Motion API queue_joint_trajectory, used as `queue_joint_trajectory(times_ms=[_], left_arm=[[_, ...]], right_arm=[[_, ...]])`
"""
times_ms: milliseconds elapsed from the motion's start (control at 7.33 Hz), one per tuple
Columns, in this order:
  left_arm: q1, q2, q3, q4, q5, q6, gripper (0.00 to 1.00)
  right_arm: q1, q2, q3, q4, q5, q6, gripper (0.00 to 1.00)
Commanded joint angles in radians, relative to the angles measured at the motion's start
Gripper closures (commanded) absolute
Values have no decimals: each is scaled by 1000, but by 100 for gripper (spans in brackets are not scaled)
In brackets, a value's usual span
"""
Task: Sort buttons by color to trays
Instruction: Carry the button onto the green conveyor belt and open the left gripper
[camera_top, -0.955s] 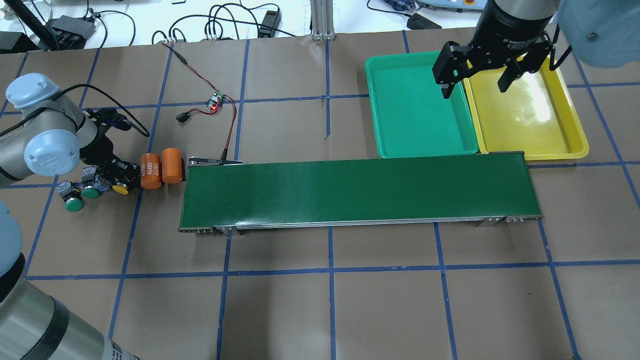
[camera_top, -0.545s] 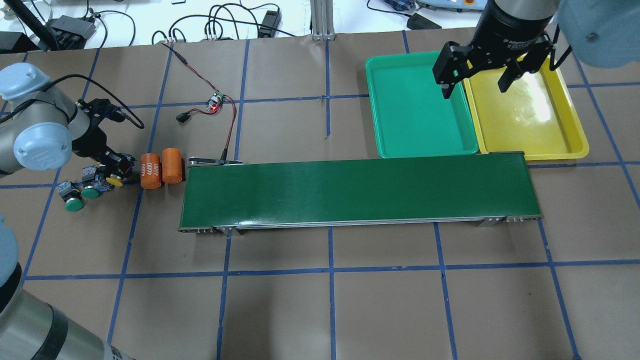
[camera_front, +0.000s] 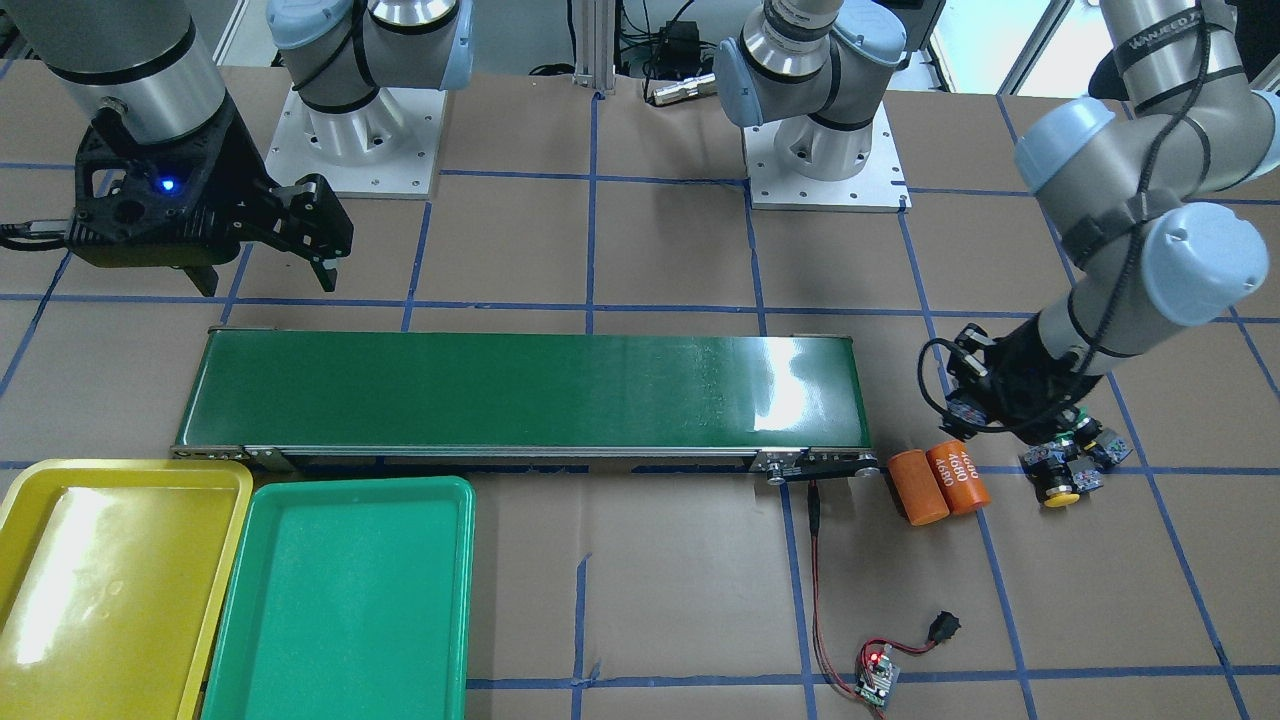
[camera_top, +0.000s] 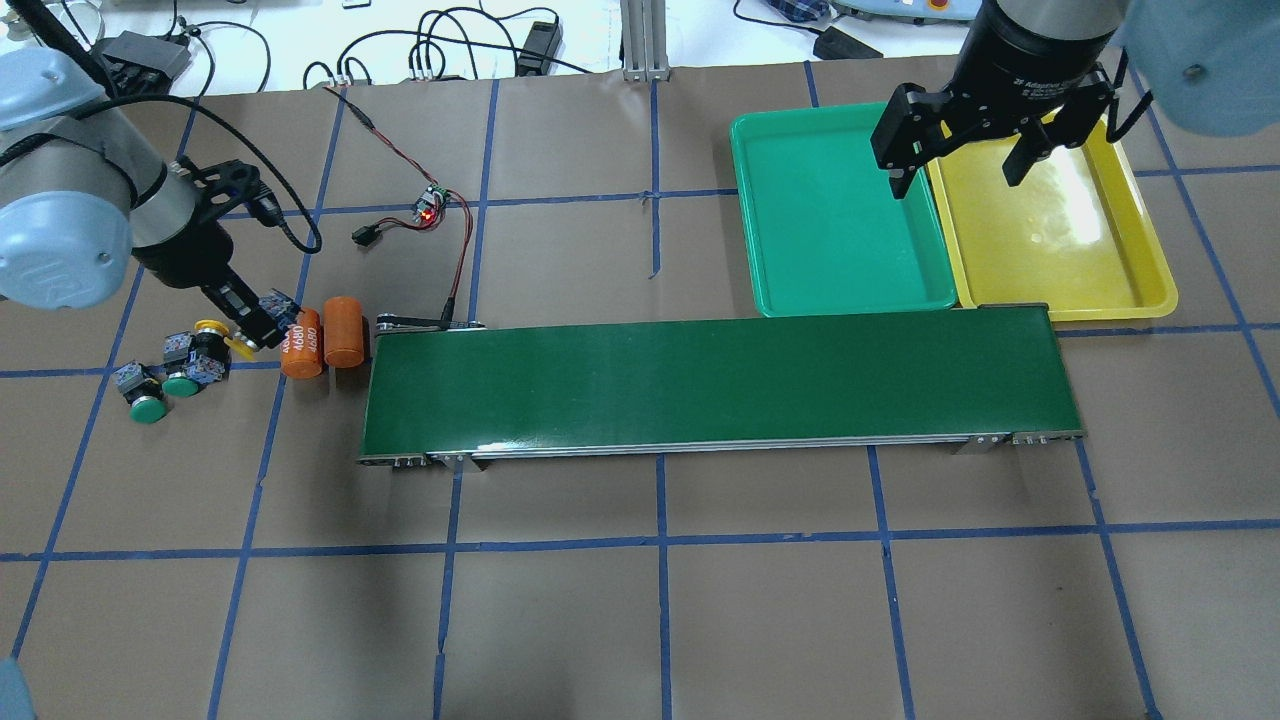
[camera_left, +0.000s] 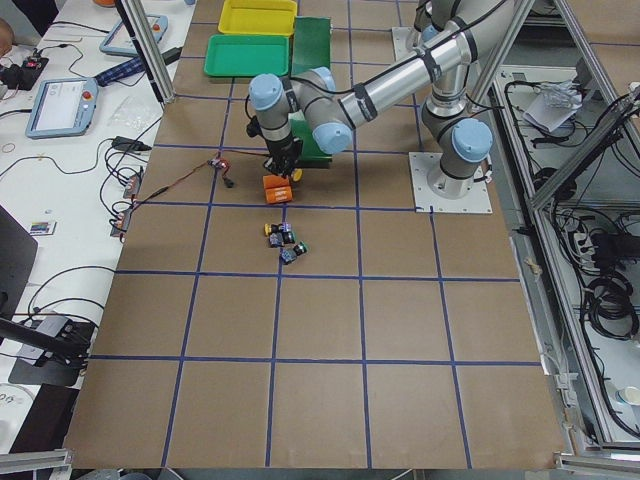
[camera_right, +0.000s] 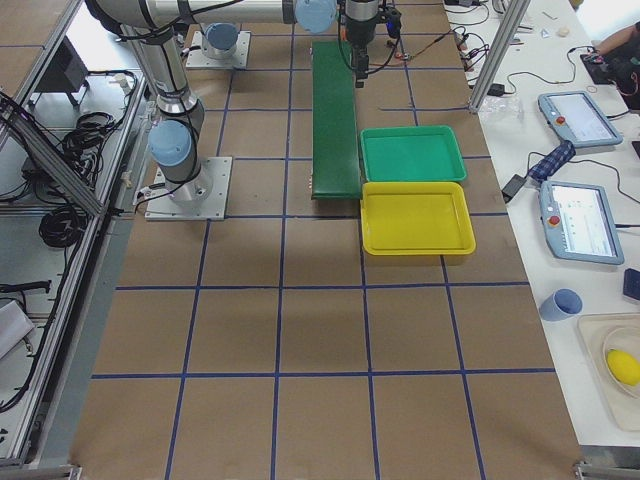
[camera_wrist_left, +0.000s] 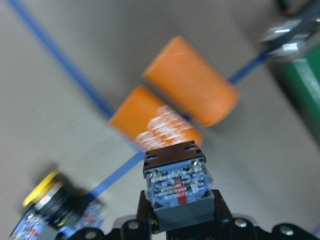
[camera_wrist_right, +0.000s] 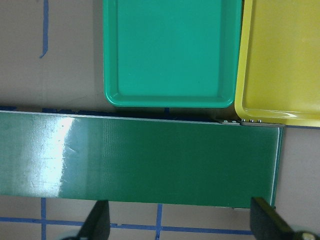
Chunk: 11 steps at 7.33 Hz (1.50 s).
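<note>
Push-button switch (camera_wrist_left: 178, 189), cap apparently yellow: clamped in left gripper (camera_top: 252, 322), seemingly off the table (camera_top: 600, 620), by the orange 4680 cylinders (camera_top: 320, 338) just off the left end of the conveyor belt (camera_top: 700, 380); step in hand, carrying; next move calls for clearing the cylinders, likely onto the belt; yellow tray (camera_top: 1110, 308) behind the belt's right end; right gripper (camera_top: 958, 180) there, jaws apart, empty.
</note>
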Motion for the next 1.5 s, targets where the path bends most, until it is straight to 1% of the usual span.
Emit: queue_joint_trajectory(times_ms=[0, 136, 273, 409, 682, 818, 955, 1091, 1227, 1364], left_arm=[[-192, 83, -61, -28, -6, 144, 100], [-258, 65, -79, -10, -5, 205, 100], [-293, 45, -82, 39, -5, 301, 100], [-295, 34, -101, 85, -5, 421, 100], [-301, 31, -141, 128, -2, 510, 100], [-300, 25, -157, 192, 0, 581, 100], [-300, 13, -170, 242, 0, 601, 92], [-298, 16, -203, 253, -3, 592, 54], [-301, 17, -219, 304, -3, 585, 1], [-297, 34, -208, 299, 0, 580, 0]], right_arm=[[-1, -4, -2, -4, 2, -18, 0], [-1, -6, -3, 1, 1, -18, 0], [-2, -24, -3, 2, -5, -18, 0], [-1, -52, -3, 1, -8, -20, 0], [-2, -72, -5, -2, 4, -20, 0], [-2, -70, -2, -5, 9, -18, 0], [-2, -69, -2, -8, 9, -17, 0], [-1, -67, 0, -8, 9, -8, 0], [4, -69, 0, -8, 9, -6, 0], [4, -67, 0, -8, 7, -4, 0]])
